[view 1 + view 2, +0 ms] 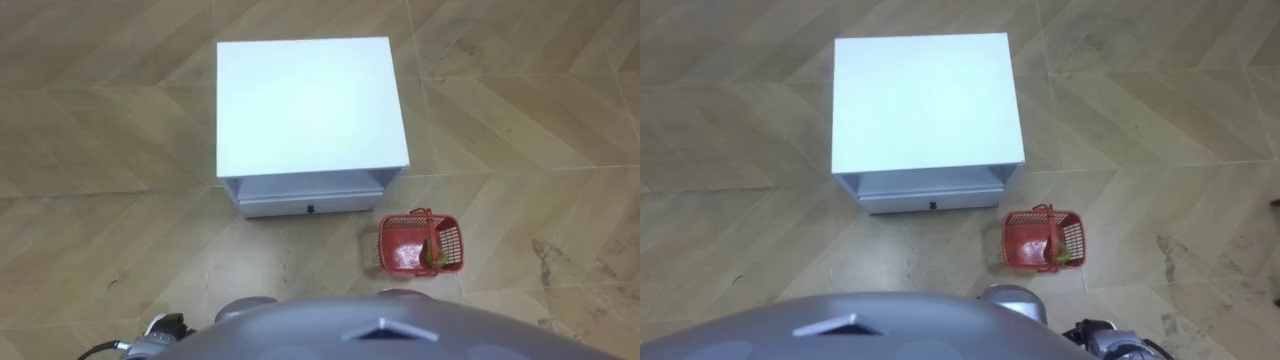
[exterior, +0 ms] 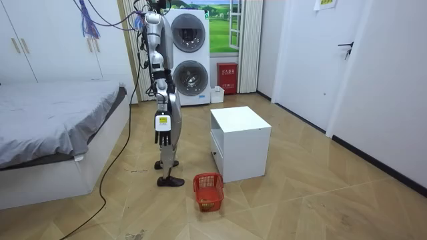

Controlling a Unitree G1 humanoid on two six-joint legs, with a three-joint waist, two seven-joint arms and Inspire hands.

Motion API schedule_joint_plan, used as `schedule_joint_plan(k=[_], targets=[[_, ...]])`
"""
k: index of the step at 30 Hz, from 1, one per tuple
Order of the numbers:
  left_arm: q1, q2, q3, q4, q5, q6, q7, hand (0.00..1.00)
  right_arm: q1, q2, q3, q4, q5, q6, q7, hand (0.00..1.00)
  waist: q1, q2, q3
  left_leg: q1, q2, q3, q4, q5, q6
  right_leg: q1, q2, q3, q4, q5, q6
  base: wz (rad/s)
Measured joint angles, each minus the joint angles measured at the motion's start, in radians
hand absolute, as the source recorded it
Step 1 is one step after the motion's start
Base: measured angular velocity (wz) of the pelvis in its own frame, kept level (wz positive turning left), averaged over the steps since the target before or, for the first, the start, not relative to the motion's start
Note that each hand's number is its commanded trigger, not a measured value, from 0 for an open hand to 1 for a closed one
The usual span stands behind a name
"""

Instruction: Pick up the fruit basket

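fruit basket [image 1: 393,242] — red mesh | cabinet [image 1: 305,105] — plain white | floor [image 1: 100,230]: tan wood, chevron pattern

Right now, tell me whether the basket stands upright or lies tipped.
Upright: the basket rests base-down on the floor, open top facing up.

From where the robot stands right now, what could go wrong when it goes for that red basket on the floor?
1. The red basket sits on the floor while the robot stands upright, its right hand hanging at its side. Bending that low could upset its balance.
2. The basket lies close to the front corner of the white cabinet, so a reaching arm might bump it.
3. A clumsy grasp might tip the basket and spill the fruit.
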Motion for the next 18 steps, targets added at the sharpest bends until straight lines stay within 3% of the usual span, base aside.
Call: schedule_joint_plan(k=[18], targets=[[0.000,0.000,-0.002,0.000,0.013,-0.001,-0.001,0.00,-0.002,0.000,0.000,-0.002,-0.002,-0.002,0.000,0.00,0.000,0.000,0.0001,0.000,0.000,-0.001,0.000,0.000,0.000,0.001,0.000,0.000,-0.001,0.000,0.000,0.00]])
